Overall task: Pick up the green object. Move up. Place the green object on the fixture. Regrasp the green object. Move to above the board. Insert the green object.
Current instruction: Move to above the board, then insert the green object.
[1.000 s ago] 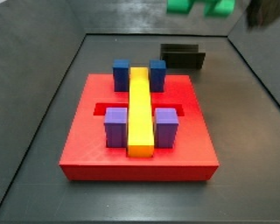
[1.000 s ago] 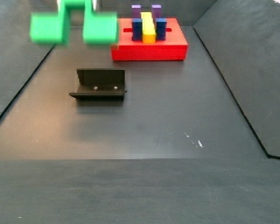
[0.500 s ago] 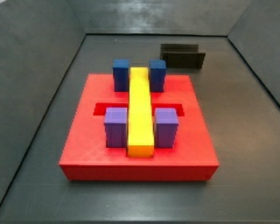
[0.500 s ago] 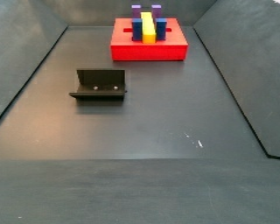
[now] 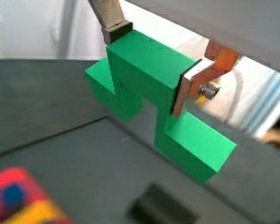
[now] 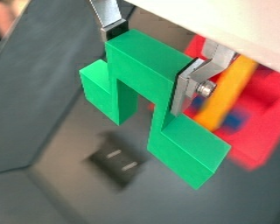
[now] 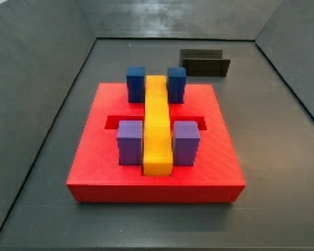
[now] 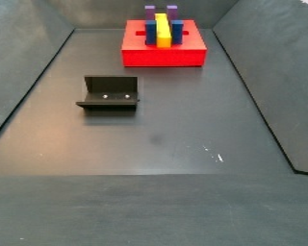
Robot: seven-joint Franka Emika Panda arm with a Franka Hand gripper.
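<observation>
In both wrist views my gripper (image 5: 154, 63) (image 6: 152, 63) is shut on the central block of the green object (image 5: 149, 83) (image 6: 143, 83), with its two arms hanging below the fingers (image 5: 192, 87). It is held high above the floor. The gripper and the green object are out of view in both side views. The black fixture (image 7: 206, 64) (image 8: 109, 93) stands on the dark floor; it also shows far below in both wrist views (image 6: 116, 159) (image 5: 163, 208). The red board (image 7: 156, 147) (image 8: 165, 45) carries blue and purple blocks and a long yellow bar (image 7: 157, 123).
Dark grey walls enclose the floor on all sides in both side views. The board's red, yellow and blue colours show blurred beyond the green piece in a wrist view (image 6: 241, 96).
One second ago the green object showed at the top edge of both side views; it has since risen out of those views. The board and the fixture have not moved.
</observation>
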